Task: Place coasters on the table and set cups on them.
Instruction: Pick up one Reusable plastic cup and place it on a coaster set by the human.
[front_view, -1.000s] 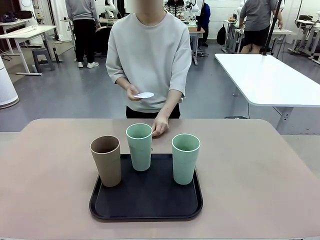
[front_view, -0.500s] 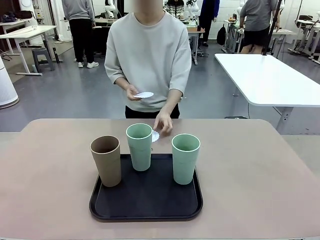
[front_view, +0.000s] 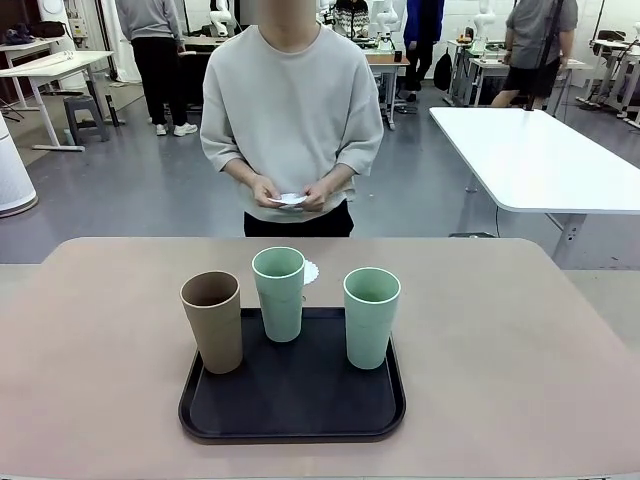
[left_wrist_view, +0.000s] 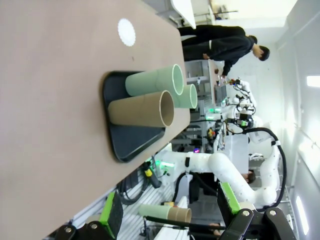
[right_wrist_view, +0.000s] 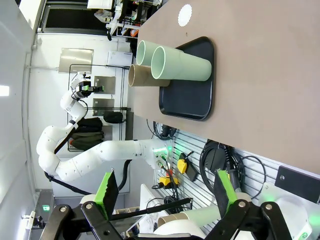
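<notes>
Fingers (left_wrist_view: 111, 216) of the left gripper (left_wrist_view: 169, 207) and right gripper (right_wrist_view: 166, 192) gape wide, holding nothing — one doily (front_view: 310, 272) lies on the worktop (front_view: 520, 350) just behind the black tray (front_view: 300, 405) carrying three tumblers (front_view: 371, 320)

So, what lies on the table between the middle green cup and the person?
One white coaster, flat on the table just behind that cup; otherwise the stretch is bare. The front view shows it.

**No writing to read**

No word, number, brand or sign can be read. The brown cup (front_view: 212, 320), the middle mint cup (front_view: 278, 292), the right mint cup (front_view: 371, 316), the black tray (front_view: 300, 400) and the tan surface (front_view: 500, 350) have plain faces.
</notes>
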